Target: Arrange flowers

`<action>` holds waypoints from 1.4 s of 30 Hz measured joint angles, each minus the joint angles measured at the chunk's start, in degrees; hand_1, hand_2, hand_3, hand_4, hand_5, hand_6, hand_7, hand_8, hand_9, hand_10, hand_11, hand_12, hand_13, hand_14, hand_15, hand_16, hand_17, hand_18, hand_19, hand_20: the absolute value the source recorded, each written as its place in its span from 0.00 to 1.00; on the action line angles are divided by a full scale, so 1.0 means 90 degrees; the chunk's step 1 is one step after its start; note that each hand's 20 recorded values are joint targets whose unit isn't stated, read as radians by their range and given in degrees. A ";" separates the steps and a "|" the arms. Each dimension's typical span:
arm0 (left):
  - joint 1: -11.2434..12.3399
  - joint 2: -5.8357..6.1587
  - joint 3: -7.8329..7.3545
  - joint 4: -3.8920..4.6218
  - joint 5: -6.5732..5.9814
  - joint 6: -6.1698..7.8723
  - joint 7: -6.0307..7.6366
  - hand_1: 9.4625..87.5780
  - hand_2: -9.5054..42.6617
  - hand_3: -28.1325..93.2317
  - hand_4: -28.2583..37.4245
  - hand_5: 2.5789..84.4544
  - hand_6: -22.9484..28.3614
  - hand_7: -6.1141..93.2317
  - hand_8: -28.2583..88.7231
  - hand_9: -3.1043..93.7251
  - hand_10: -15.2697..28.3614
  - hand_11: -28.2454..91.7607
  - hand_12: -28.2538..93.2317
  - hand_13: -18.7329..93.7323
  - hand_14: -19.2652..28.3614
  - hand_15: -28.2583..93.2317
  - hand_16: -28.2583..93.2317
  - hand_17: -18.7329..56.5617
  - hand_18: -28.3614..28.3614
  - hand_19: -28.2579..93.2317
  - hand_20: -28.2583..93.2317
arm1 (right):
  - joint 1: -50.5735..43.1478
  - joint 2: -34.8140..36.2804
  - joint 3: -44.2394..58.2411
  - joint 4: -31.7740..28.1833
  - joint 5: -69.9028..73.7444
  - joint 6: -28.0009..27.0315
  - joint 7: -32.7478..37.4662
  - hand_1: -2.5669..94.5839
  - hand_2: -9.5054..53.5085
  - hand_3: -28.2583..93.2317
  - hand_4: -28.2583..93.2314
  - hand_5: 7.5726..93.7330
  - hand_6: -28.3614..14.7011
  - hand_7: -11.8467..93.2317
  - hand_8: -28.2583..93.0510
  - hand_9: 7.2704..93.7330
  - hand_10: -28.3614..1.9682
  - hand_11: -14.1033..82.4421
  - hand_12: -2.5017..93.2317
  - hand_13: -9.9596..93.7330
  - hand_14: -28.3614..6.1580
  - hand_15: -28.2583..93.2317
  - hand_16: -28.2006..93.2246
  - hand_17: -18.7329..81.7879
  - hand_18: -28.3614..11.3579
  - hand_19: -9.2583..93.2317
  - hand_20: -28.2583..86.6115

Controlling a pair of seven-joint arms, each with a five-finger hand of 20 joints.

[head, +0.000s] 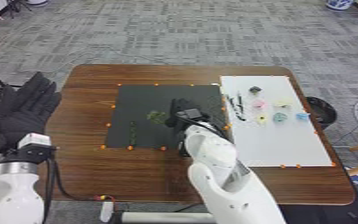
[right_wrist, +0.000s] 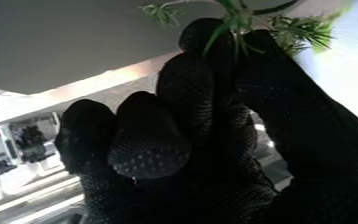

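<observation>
- Flowers (head: 259,103): grouped on the white board (head: 291,150), right of centre in the frame.
- Sprig (right_wrist: 238,21): near the frame's centre in the head view, over the dark mat (head: 162,91), just left of the right hand (head: 186,111).
- Right hand: fingers narrow, pinching the sprig at their tips.
- Left hand (head: 20,107): fingers straight and spread, at the left edge of the frame.
- Slip risk: the grip appears to bear on thin stalks only; uneven pressure could roll or drop the sprig.
- Snag risk: loose leaves could catch on the glove at release and shift the placement.
- Contact risk: a low sweep leftward could disturb the stem (head: 133,134) on the mat.
- Orientation: sprig leaves fan outward past the fingertips; its long axis cannot be determined. The stem's long axis runs up and down the frame.
</observation>
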 measured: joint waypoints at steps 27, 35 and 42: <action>-0.0276 0.0119 0.0269 0.0106 0.0195 0.0124 -0.0154 0.19 0.38 0.83 0.00 0.55 0.62 0.17 0.17 0.39 0.68 0.39 0.32 0.39 0.70 0.39 0.21 0.18 0.74 0.51 0.29 | -0.0383 -0.0557 -0.0093 0.0609 -0.1792 -0.0112 -0.0677 0.37 0.01 0.77 0.08 0.81 0.54 0.35 0.18 0.87 0.44 0.60 0.44 0.91 0.62 0.74 0.60 0.77 0.20 1.00 0.61; -0.0198 0.0047 0.0196 0.0072 0.0182 0.0134 -0.0129 0.20 0.39 0.82 0.00 0.53 0.62 0.17 0.17 0.38 0.68 0.38 0.31 0.39 0.70 0.39 0.21 0.17 0.74 0.50 0.29 | -0.0311 -0.0455 -0.0088 0.0368 -0.1474 -0.0213 -0.0591 0.37 0.12 0.75 0.09 0.74 0.50 0.30 0.18 0.81 0.40 0.54 0.38 0.84 0.55 0.76 0.59 0.69 0.13 1.00 0.60; -0.0024 -0.0064 0.0078 0.0010 0.0149 0.0150 -0.0064 0.19 0.43 0.79 0.00 0.53 0.62 0.17 0.17 0.38 0.69 0.39 0.31 0.39 0.71 0.39 0.22 0.17 0.74 0.51 0.30 | -0.0335 -0.0112 -0.0038 -0.0252 -0.1386 -0.0413 -0.0658 0.38 0.36 0.82 0.14 0.83 0.48 0.23 0.16 0.75 0.22 0.36 0.28 0.73 0.34 0.76 0.57 0.60 0.06 0.99 0.57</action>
